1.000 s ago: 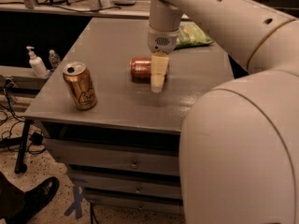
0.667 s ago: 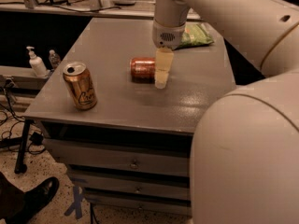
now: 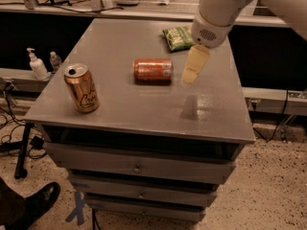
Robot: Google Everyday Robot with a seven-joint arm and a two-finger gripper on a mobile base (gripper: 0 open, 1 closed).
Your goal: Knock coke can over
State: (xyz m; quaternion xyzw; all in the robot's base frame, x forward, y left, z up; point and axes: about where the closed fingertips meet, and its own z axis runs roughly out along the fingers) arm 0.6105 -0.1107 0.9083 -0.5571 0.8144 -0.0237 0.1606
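Coke can (image 3: 152, 70) lies on its side near the middle of the cabinet (image 3: 120, 110) top, its ends pointing to 9 and 3 o'clock. The gripper (image 3: 189, 76) hangs at its 3 o'clock, just apart, tip down and holding nothing. How far it is open cannot be told. A green bag (image 3: 178, 37) lies at 1 o'clock, and a gold can (image 3: 82, 87) stands upright at 8 o'clock.
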